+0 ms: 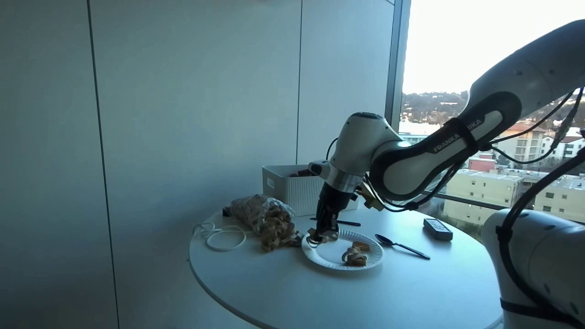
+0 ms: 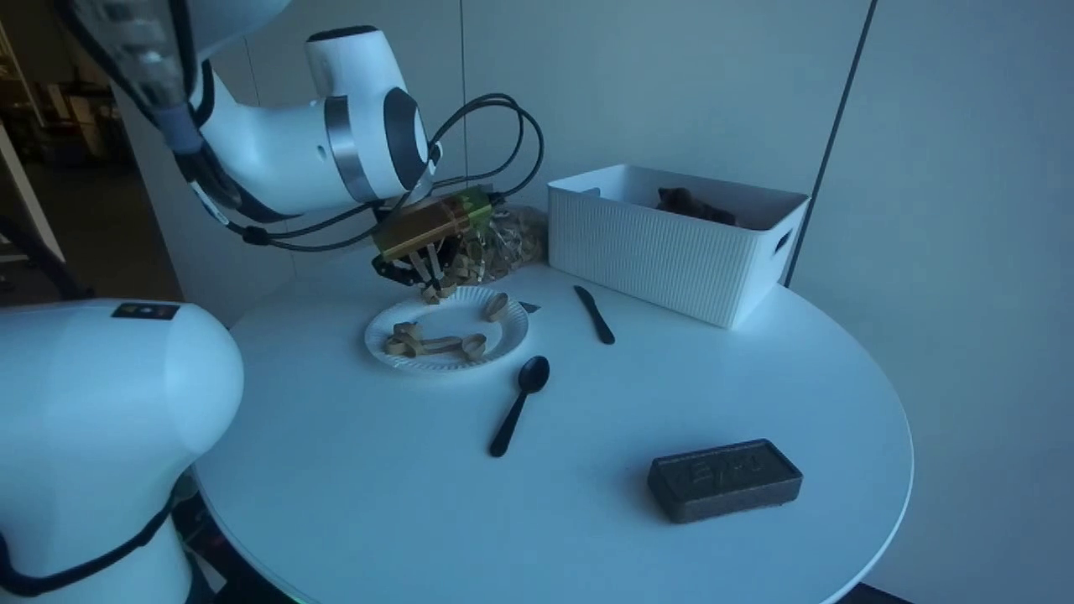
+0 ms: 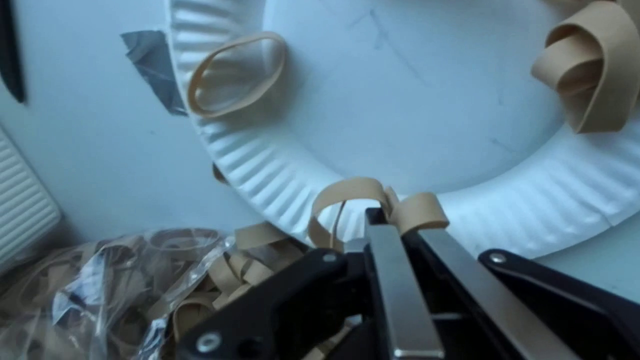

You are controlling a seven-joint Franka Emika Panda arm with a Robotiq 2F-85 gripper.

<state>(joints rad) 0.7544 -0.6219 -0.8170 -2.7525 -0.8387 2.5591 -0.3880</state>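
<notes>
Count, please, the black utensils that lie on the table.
2: the spoon near the plate, and the knife between the plate and the white bin. More could be hidden from view.

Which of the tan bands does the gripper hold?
The band at the plate rim facing the bag: the gripper pinches it, while other bands lie loose.

– In an exterior view, where is the gripper (image 2: 435,288)?
– Angled down at the far rim of a fluted white plate (image 2: 450,319). Jaws pinched together, tips at a tan loop (image 2: 430,296).
– On the plate?
– More tan bands (image 2: 406,341), curled, on the near side; a single ring (image 2: 497,307) at the rim.
– Around?
– Clear bag (image 2: 513,239) behind the gripper, part hidden. Black spoon (image 2: 522,399) and black knife (image 2: 594,315) on the table (image 2: 403,503). White ribbed bin (image 2: 654,252), dark item (image 2: 695,206) inside. Dark block (image 2: 726,480), well apart from the plate.
</notes>
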